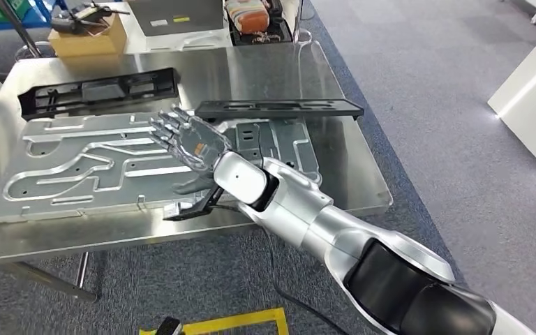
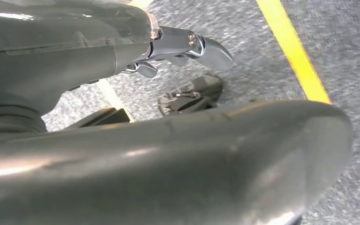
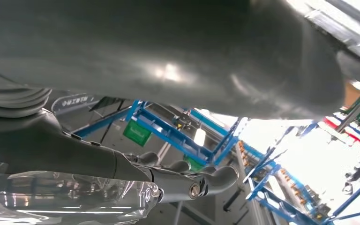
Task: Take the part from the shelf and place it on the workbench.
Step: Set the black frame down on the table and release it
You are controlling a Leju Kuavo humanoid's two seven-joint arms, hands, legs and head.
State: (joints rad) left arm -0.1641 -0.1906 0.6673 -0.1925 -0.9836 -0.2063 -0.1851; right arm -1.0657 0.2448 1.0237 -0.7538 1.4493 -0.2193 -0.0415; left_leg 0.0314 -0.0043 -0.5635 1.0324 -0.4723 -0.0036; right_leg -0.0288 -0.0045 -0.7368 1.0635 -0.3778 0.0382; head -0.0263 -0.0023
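I judge the placing done: the black part (image 1: 278, 108) lies across the back edge of the aluminium plate. My right hand (image 1: 190, 139) hovers near it, fingers spread, empty; I can't tell the left hand's (image 2: 187, 47) state.

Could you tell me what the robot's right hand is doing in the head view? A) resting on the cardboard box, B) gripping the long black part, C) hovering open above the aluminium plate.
C: the right hand is spread, holding nothing, over the aluminium plate.
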